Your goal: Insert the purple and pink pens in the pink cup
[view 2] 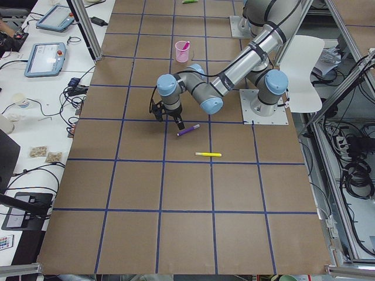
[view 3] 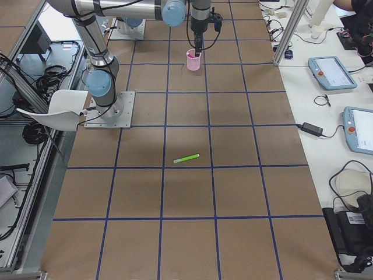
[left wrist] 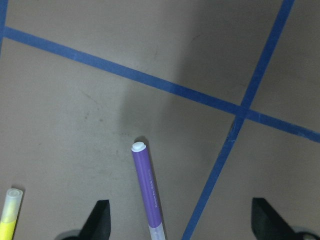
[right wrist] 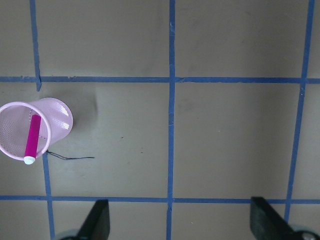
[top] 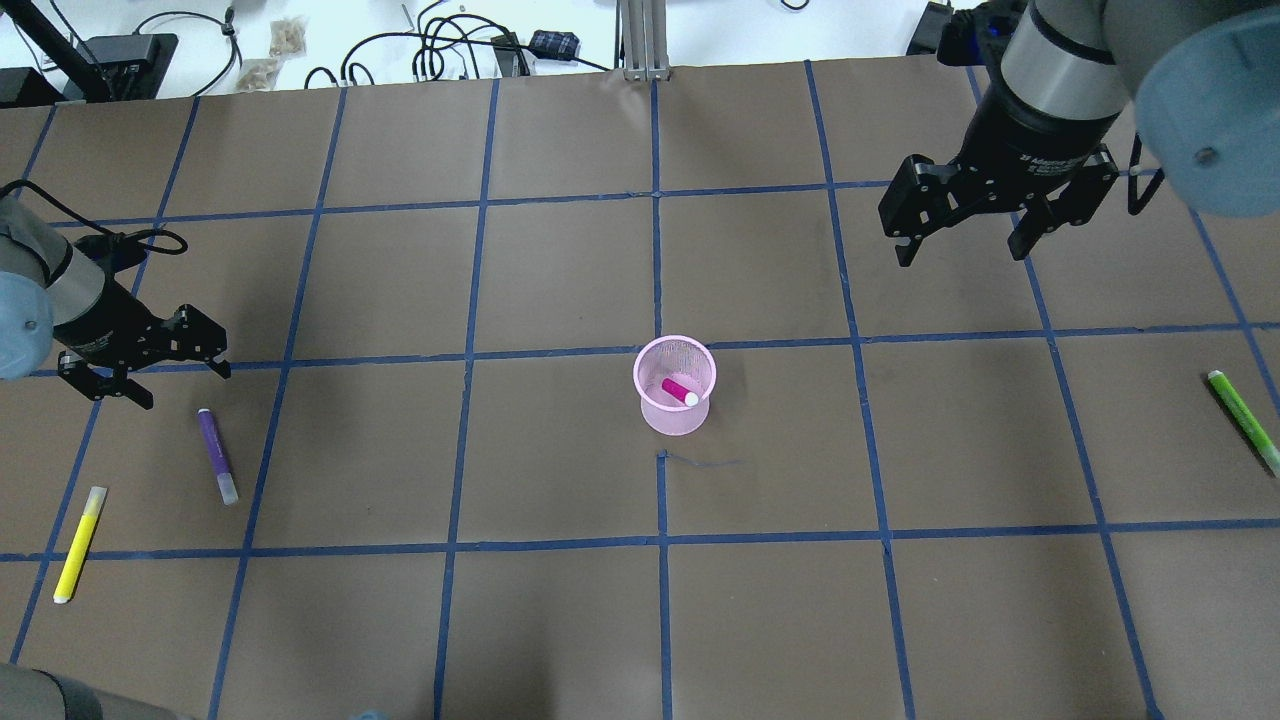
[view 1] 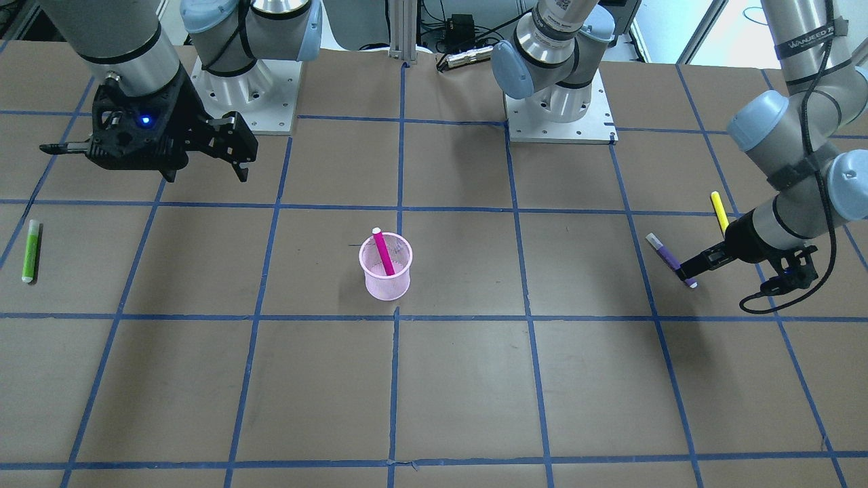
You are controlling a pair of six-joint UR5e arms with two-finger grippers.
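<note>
1. At the table's (top: 560, 620) middle, the pink mesh cup (top: 672, 420) is standing upright. The magenta-pink pen (top: 678, 390) is leaning inside it with its whitish cap up against the rim, so I am judging that half of the task as done.
2. The dark purple pen (top: 217, 455) is lying flat on the brown paper on the robot's left side, well apart from the cup. It is not yet picked up, so this half is waiting.
3. The left gripper (top: 188, 390) is hanging low, close over the purple pen, with its jaws spread wide and holding nothing. In the left wrist view the pen is showing between the two fingertips (left wrist: 100, 222), nearer one than the other, and no contact is showing.
4. The right gripper (top: 962, 255) is hovering raised on the robot's right, with its jaws parted and empty, well away from the cup.
5. The yellow marker (top: 78, 543) is lying near the purple pen, and the lime-green marker (top: 1243, 410) is lying far out on the right; neither is belonging to the task.
6. By my judgement the job is sitting about halfway. What is remaining is closing on the purple pen, lifting it, carrying it across to the cup and dropping it in beside the pink one.
</note>
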